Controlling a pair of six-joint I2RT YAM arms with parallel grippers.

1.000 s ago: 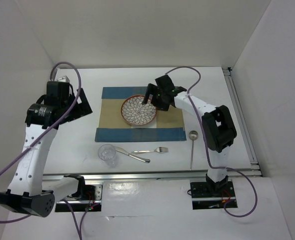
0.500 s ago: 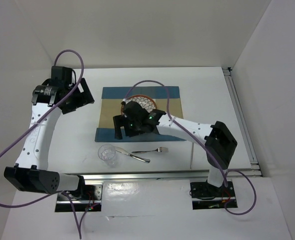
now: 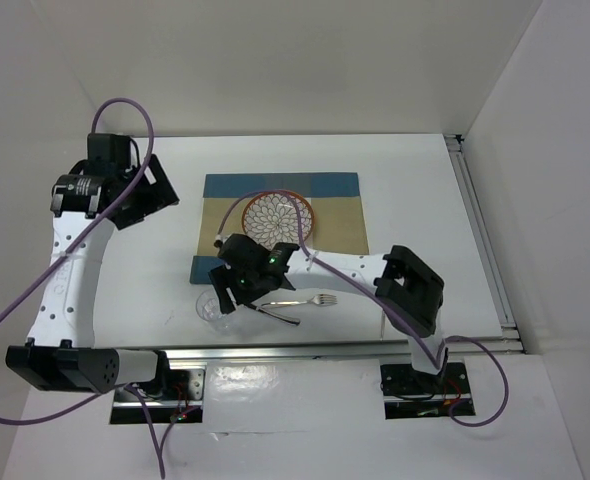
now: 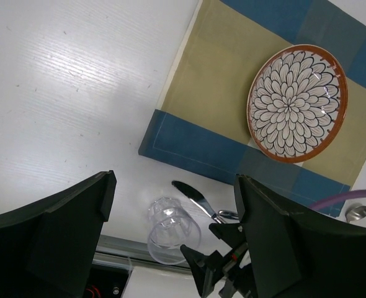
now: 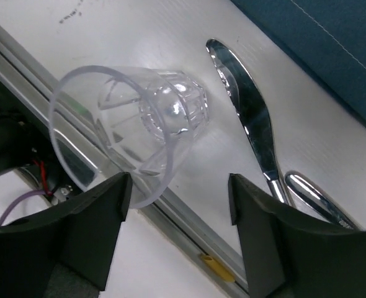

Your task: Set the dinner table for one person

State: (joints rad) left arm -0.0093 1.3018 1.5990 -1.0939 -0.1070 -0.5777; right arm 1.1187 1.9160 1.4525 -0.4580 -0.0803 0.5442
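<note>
Bright, even white light fills the scene with no one plain direction, bounced off the pale walls point(image 3: 275, 60). The counter point(image 3: 415, 180) looks nearly washed out, and the shadows on it are faint and soft-edged. In the left wrist view its surface carries a streaky sheen. The knife point(image 5: 251, 124) throws hard glare, and the glass point(image 5: 133, 133) catches small highlights. The left claw point(image 4: 174, 192) and right claw point(image 5: 180, 186) show near fingers that are dark, underexposed and slightly soft.

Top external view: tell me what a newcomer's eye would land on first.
The flower-patterned plate stands out, in the middle of the blue-and-tan placemat. Next, the right gripper, jaws open, hangs over the clear glass, beside a knife, at the near edge of the dinner table.
</note>
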